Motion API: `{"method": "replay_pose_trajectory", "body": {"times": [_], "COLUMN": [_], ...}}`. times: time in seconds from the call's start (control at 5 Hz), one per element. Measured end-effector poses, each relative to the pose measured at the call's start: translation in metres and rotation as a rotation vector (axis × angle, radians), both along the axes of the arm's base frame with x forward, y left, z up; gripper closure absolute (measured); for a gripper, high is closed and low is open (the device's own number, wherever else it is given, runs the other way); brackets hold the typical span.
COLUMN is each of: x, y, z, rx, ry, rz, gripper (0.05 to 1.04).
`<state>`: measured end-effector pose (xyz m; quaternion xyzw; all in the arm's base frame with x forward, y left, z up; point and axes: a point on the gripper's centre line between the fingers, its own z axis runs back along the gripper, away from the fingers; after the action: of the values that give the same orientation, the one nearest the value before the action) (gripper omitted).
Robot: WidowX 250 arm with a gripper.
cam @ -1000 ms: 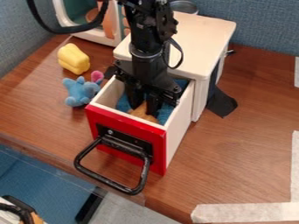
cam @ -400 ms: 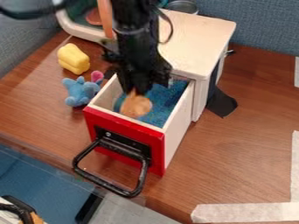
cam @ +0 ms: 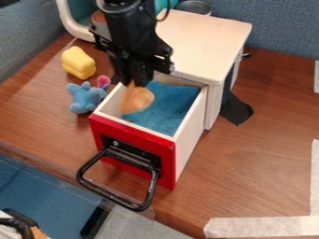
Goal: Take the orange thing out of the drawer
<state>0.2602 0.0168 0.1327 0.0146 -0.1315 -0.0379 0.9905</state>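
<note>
My gripper [cam: 135, 83] hangs over the left side of the pulled-out drawer, shut on the top of the orange thing [cam: 135, 100]. The orange thing is rounded and dangles below the fingertips, at about the height of the drawer's left wall. The drawer [cam: 134, 144] has a red front with a black handle, white sides and a blue lining. It stands open from the white cabinet.
Left of the drawer lie a blue plush toy [cam: 85, 97] with a pink part and a yellow object [cam: 78, 62]. The cabinet's pale top [cam: 209, 44] is behind to the right. Black cloth [cam: 235, 109] lies beside the cabinet, and a metal can [cam: 194, 6] is behind it.
My gripper has risen and moved left from inside the drawer, with the orange thing lifted along. More of the blue lining now shows.
</note>
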Motion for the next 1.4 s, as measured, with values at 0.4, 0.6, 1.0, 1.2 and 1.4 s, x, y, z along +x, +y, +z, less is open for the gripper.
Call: {"method": "replay_pose_trajectory", "body": {"times": [0.4, 0.6, 1.0, 1.2, 1.4], "x": [-0.008, -0.011, -0.015, -0.014, -0.012], "y": [0.043, 0.074, 0.145, 0.173, 0.196], "z": [0.007, 0.010, -0.007, -0.026, -0.042], "rx": [0.028, 0.058, 0.071, 0.088, 0.115], "ry": [-0.008, -0.005, 0.056, 0.085, 0.087], "rz": [0.114, 0.202, 0.426, 0.519, 0.597], "gripper": [0.851, 0.851, 0.851, 0.851, 0.851]}}
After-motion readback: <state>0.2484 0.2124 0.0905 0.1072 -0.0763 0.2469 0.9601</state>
